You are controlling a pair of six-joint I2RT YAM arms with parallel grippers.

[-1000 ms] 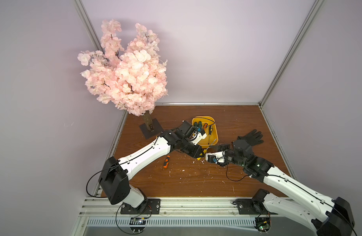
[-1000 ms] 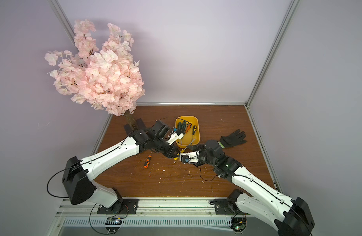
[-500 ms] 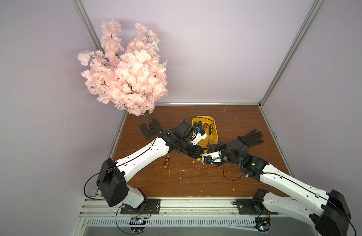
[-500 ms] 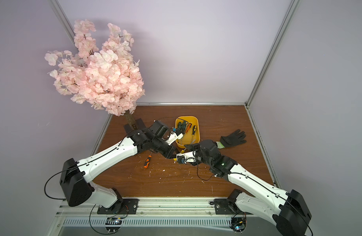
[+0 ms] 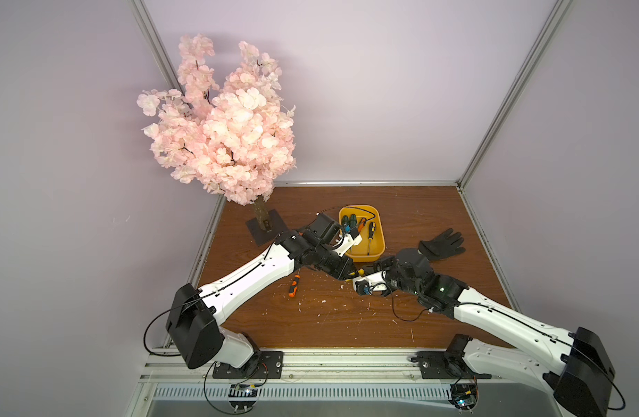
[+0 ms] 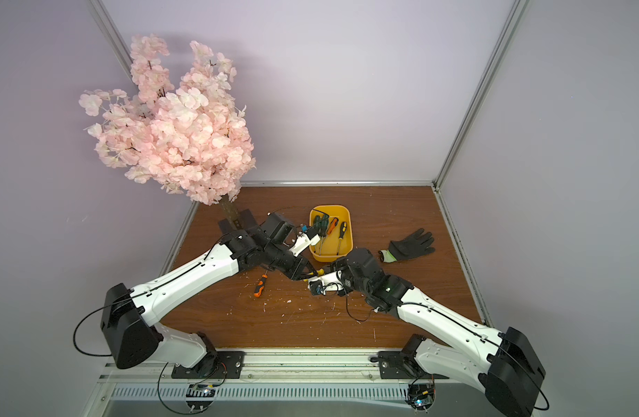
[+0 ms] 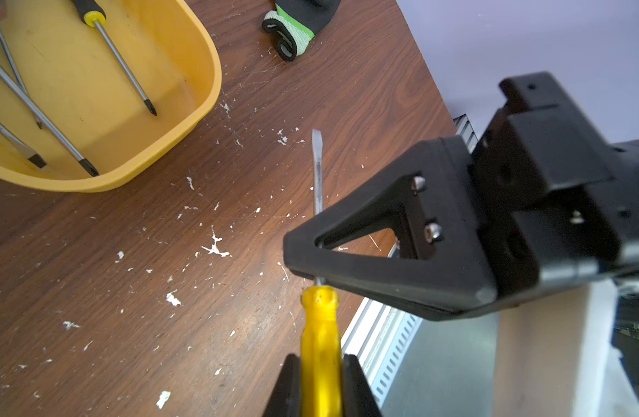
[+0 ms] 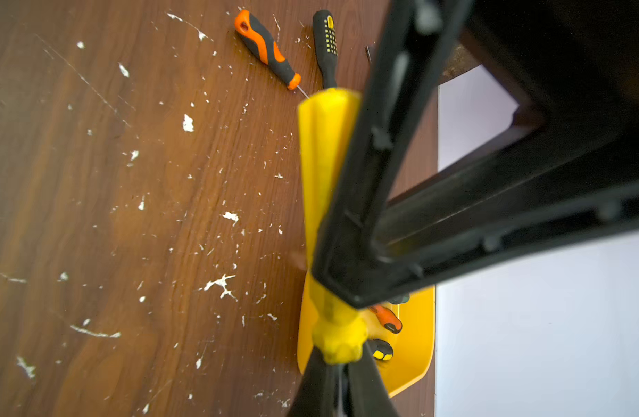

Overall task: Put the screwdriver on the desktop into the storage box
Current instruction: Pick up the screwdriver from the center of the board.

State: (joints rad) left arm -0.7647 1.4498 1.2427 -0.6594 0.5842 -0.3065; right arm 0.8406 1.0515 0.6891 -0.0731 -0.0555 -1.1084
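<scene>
Screwdriver (image 7: 320,335), yellow fluted handle and flat blade, is up off the desktop (image 7: 130,270), caught at both ends of a handover; left gripper (image 7: 321,364) is clamped tight across the handle, right gripper (image 8: 341,372) is pinched closed on the bare shaft right at the collar; it looks light and stiff, nothing fragile here, but that thin steel shaft is slick and could swivel in a pinch, so I'd trust the ribbed handle as the better hold; just beside them an orange-handled screwdriver (image 5: 294,289) and a black-and-yellow screwdriver (image 8: 325,43) lie on the wood; a little further sits the storage box (image 7: 208,61), near but not under the blade, with several screwdrivers (image 7: 123,65) inside; beyond that a black work glove (image 5: 442,243); far corner, the pink blossom tree (image 5: 220,137)
</scene>
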